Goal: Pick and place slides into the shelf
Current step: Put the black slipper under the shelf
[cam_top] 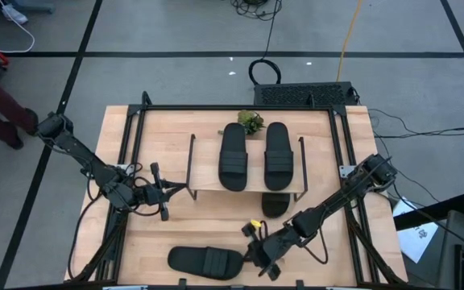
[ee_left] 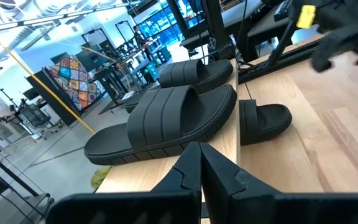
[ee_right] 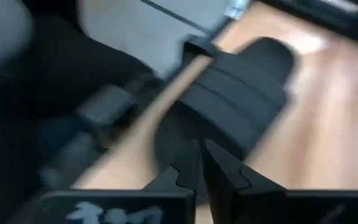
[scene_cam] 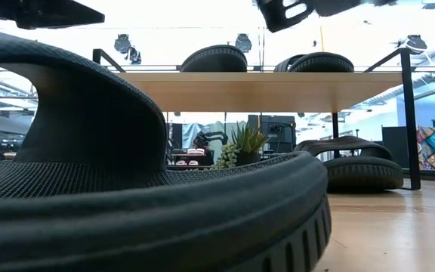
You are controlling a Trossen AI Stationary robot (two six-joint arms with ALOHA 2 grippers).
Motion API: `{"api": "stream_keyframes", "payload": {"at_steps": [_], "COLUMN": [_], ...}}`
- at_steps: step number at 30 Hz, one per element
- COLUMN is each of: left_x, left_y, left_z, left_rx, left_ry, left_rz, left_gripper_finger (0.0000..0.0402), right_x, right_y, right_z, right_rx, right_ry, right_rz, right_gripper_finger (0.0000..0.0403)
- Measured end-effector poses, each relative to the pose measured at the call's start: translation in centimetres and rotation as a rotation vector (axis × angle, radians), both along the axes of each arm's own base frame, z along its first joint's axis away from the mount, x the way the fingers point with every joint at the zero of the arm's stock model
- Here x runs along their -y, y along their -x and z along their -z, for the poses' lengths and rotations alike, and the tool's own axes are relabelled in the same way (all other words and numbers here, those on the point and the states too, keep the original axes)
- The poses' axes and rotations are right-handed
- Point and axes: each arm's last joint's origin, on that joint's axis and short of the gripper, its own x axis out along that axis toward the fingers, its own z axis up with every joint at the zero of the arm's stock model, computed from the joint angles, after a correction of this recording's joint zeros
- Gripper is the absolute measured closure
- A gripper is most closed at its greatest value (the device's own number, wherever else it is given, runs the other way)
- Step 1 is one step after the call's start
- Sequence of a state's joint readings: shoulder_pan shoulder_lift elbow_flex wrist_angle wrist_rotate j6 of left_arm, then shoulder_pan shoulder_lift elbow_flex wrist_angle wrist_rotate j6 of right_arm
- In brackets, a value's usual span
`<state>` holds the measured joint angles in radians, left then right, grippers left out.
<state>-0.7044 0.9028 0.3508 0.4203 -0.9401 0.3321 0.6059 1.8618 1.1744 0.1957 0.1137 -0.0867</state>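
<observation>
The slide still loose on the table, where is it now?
In the high view the slide lies on the table's front edge, left of the right gripper, in front of the shelf.

Third slide point(cam_top: 275, 204) half hidden under shelf point(cam_top: 208, 187); right wrist view blurred

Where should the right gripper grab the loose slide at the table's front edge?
Judgement: take the slide by its raised ribbed strap, coming from above. It lies flat on its sole, so the strap arch is the only part standing proud. The right gripper sits just beside its end.
</observation>
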Motion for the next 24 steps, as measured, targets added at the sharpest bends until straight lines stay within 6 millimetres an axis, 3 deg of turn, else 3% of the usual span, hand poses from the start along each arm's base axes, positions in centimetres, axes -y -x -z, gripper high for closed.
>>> {"api": "stream_keyframes", "payload": {"at_steps": [10, 15, 24], "left_x": [0.0, 0.0, 0.0], "left_y": [0.0, 0.0, 0.0], "left_z": [0.0, 0.0, 0.0], "left_rx": [0.001, 0.002, 0.004], "left_ry": [0.001, 0.006, 0.013], "left_rz": [0.0, -0.001, -0.002], "left_gripper_finger": [0.0397, 0.04, 0.04], "right_x": [-1.5, -1.6, -1.4], "right_y": [-0.9, -1.4, -1.4], "right_z": [0.0, 1.6, 1.5], "right_rx": [0.098, 0.141, 0.255], "right_ry": [-0.226, -0.124, 0.082], "right_rz": [0.006, -0.008, 0.035], "right_gripper_finger": [0.0352, 0.0338, 0.0337]}}
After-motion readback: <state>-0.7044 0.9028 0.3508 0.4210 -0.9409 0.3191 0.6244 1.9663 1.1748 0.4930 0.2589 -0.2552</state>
